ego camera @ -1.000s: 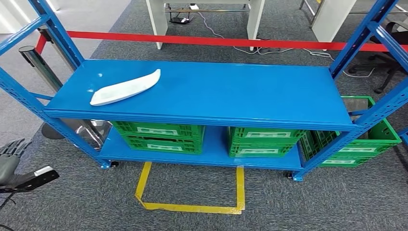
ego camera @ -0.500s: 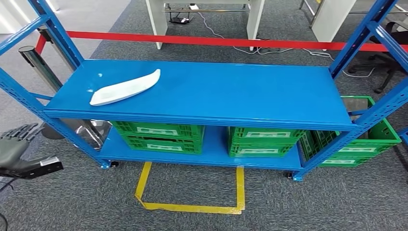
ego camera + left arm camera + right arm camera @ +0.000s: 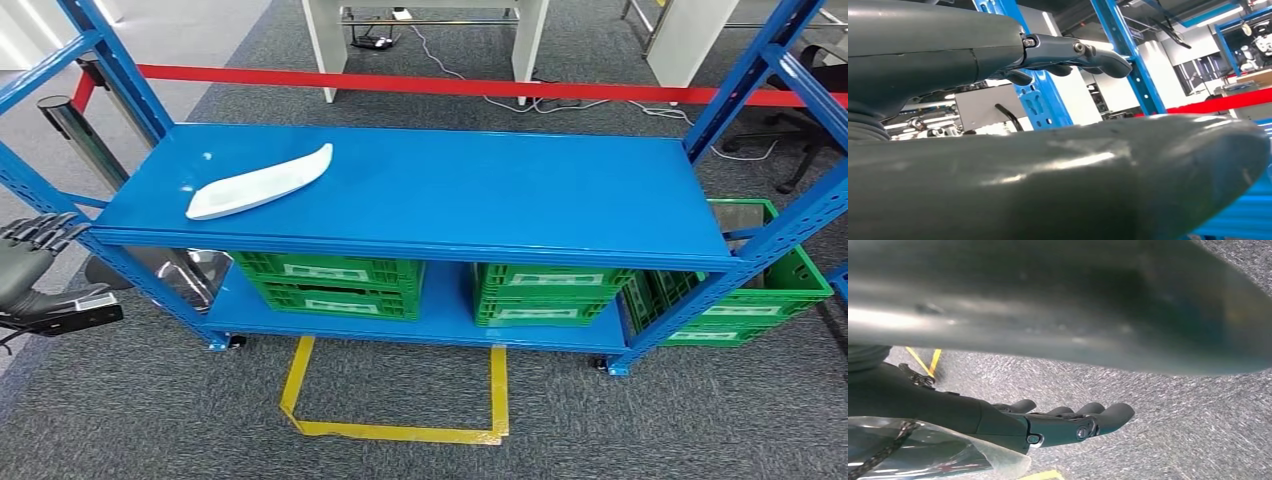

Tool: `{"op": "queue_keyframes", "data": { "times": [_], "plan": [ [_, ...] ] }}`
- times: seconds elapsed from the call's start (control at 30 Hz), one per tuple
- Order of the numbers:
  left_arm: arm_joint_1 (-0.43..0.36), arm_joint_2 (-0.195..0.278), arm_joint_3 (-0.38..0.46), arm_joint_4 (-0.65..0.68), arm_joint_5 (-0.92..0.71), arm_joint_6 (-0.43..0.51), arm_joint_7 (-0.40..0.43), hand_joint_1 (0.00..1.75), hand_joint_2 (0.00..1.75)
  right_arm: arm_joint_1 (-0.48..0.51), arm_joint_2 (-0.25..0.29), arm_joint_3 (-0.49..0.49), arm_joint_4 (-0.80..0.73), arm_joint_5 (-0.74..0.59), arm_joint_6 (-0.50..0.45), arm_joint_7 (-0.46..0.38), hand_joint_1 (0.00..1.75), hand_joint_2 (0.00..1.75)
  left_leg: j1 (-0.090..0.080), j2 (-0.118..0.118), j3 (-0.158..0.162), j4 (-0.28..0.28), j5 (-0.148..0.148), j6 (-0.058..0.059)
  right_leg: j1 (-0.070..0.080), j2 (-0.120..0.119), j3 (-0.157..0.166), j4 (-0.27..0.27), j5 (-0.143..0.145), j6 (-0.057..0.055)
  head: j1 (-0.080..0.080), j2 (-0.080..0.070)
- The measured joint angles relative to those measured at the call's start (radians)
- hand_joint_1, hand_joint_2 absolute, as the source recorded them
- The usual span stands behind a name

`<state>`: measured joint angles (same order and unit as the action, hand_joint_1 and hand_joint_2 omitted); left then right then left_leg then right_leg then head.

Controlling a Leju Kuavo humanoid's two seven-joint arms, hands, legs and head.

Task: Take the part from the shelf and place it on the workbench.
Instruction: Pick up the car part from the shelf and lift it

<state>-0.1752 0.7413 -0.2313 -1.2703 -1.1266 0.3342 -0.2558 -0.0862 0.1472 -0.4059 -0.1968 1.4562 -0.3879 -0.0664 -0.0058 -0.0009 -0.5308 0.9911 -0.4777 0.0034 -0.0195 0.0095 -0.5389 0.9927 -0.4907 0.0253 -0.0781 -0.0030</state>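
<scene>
White curved part (image 3: 260,181) lies at ten o'clock on the blue shelf (image 3: 480,190), untouched. Left hand (image 3: 30,262), fingers spread and empty, hangs at nine o'clock beside the frame. Reaching is the step; next it must rise over the edge toward the part.

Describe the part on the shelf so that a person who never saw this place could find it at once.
Find the blue metal shelf with green crates on its lower level. On its upper level, near the left end, lies the white part. It is long, flat and slightly curved, the one white thing on the blue surface.
</scene>
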Motion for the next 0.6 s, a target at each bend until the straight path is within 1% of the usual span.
{"op": "queue_keyframes", "data": {
  "times": [0.33, 0.6],
  "plan": [
    [-0.053, 0.01, -0.064, 0.003, 0.007, 0.005, 0.01, 0.0, 0.0, -0.001, 0.0, 0.0, 0.0, -0.009, -0.007, 0.0, 0.0, 0.0, 0.0, 0.0, -0.001, 0.0, 0.0, 0.0, 0.0, 0.0, 0.0, 0.0, 0.001, 0.0, 0.0, 0.0],
    [-0.073, 0.016, -0.102, 0.013, 0.023, 0.001, 0.009, 0.0, 0.0, -0.001, 0.0, 0.0, 0.0, -0.013, -0.013, -0.003, 0.0, 0.0, 0.0, 0.0, -0.001, 0.0, 0.0, 0.0, 0.0, 0.0, 0.0, 0.0, 0.001, 0.0, 0.0, 0.0]
  ]
}}
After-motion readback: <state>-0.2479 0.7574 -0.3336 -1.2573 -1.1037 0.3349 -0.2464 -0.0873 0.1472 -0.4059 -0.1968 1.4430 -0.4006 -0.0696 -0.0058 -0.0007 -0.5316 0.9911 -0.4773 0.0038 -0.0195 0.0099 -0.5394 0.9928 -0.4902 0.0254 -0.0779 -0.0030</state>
